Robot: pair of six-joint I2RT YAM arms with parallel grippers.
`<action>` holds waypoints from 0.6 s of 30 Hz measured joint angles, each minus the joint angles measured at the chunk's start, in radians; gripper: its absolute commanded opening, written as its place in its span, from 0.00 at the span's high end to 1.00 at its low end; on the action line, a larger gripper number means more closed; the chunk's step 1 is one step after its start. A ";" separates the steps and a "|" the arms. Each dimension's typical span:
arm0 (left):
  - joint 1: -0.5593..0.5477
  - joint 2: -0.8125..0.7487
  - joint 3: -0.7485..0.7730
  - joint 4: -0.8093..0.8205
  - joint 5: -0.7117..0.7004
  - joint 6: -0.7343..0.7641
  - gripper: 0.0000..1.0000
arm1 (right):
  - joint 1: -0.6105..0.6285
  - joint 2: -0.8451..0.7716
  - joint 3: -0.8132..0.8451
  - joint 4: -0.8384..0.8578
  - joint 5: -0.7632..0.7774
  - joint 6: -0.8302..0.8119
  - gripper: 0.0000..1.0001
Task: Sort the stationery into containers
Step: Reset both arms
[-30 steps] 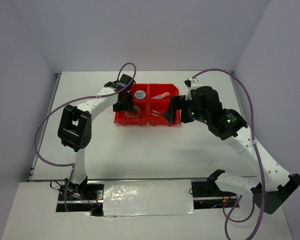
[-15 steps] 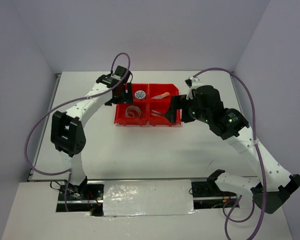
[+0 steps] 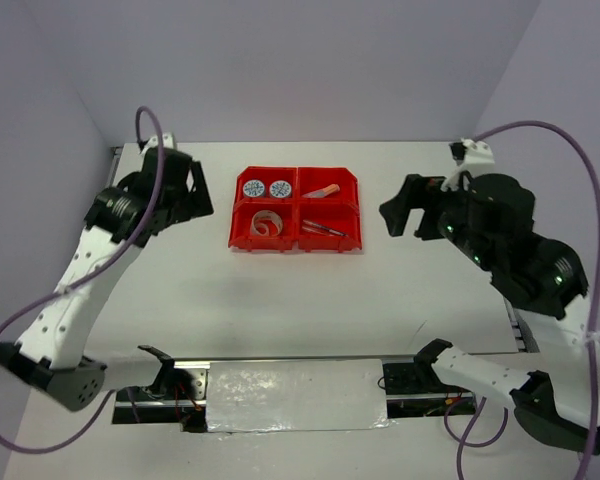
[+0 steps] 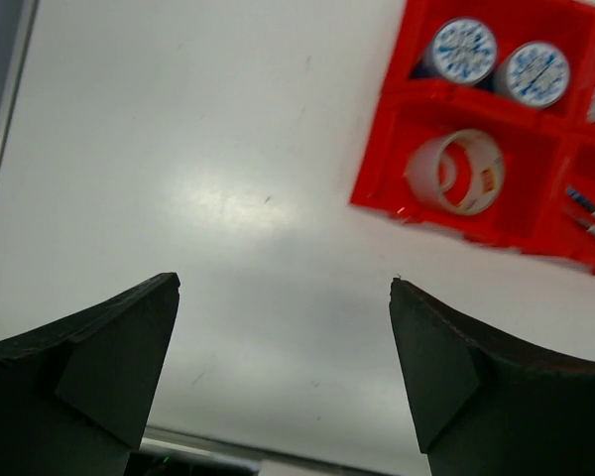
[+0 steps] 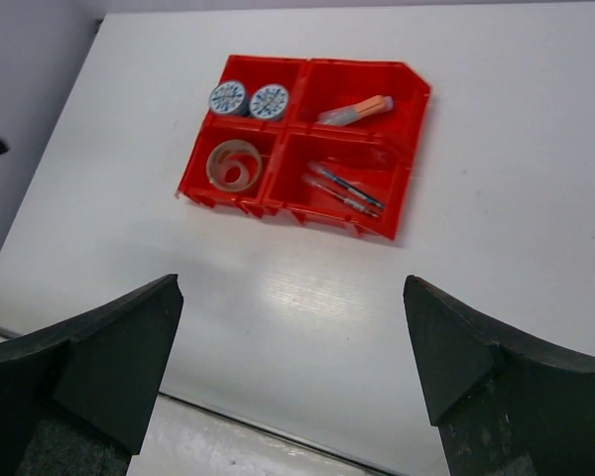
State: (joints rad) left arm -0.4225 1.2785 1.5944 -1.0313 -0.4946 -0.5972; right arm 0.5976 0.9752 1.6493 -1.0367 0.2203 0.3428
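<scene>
The red tray holds all the stationery I see. Two blue-patterned rolls sit in its far-left compartment and a tape ring in the near-left. An orange stub with a pale stick lies in the far-right, thin pens in the near-right. My left gripper is open and empty, left of the tray. My right gripper is open and empty, right of it. The left wrist view shows the rolls and the ring. The right wrist view shows the whole tray.
The white table ends in a metal rail at the near edge. Grey walls close in the back and both sides. Purple cables loop off both arms.
Both arms have pulled back from the tray, the left one to the left and the right one to the right. Two rolls now show in the far-left compartment instead of one.
</scene>
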 measured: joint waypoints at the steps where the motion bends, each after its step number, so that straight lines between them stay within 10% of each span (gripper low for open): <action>1: 0.000 -0.048 -0.044 -0.008 -0.013 -0.008 0.01 | 0.000 -0.027 0.005 -0.021 0.026 0.001 0.00; 18: 0.000 -0.565 -0.341 -0.185 -0.135 -0.092 0.01 | 0.000 -0.417 -0.187 -0.224 0.191 0.116 0.00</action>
State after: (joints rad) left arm -0.4221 0.7136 1.2533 -1.2160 -0.6296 -0.6888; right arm 0.5976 0.5587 1.4628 -1.2602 0.4114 0.4583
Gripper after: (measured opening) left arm 0.993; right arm 0.995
